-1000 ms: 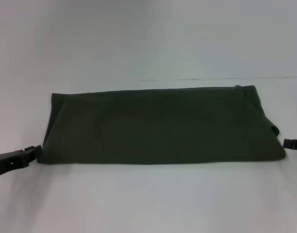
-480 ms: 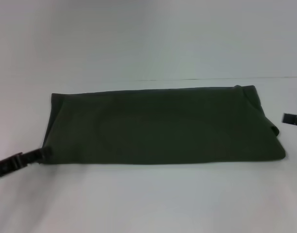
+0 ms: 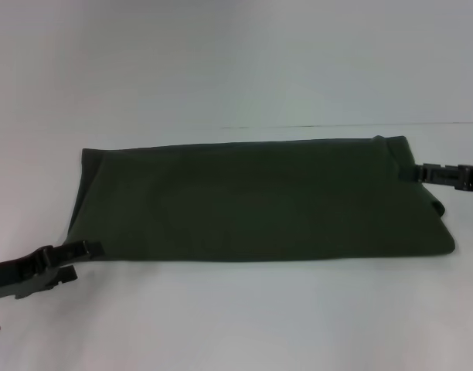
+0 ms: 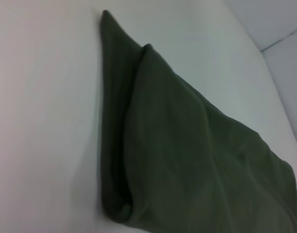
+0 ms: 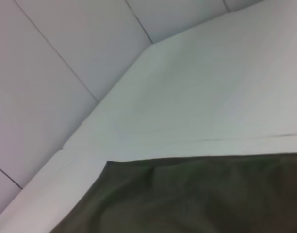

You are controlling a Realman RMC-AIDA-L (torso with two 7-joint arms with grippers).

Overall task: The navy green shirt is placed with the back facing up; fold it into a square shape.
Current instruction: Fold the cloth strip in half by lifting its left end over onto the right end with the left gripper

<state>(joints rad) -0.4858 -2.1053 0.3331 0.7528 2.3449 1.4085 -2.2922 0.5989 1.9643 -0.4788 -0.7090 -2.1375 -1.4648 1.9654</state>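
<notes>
The navy green shirt (image 3: 260, 199) lies flat on the white tabletop (image 3: 236, 317), folded into a long band that runs across the head view from left to right, with only plain dark cloth showing on top. Its near edge is straight, its left end slopes slightly, and its right end is uneven, with a small rounded bulge of cloth at the lower right corner. The left gripper (image 3: 76, 260) reaches in low from the left side and sits at the shirt's near left corner; its fingers (image 3: 76, 250) are spread wide, one tip touching or overlapping the cloth edge and the other lying just below on the bare tabletop, and no cloth can be seen pinched between them. The left wrist view looks along that end of the shirt (image 4: 187, 145), where two layers lie one upon the other, the upper layer set back a little from the lower, with a rounded fold at the near corner. The right gripper (image 3: 410, 173) comes in from the right side and meets the far right corner of the shirt; whether its fingers are spread or closed on the cloth cannot be told. The right wrist view shows a corner and a straight edge of the shirt (image 5: 197, 199) resting on the tabletop (image 5: 197, 97), with pale panelled walls (image 5: 66, 58) beyond.
</notes>
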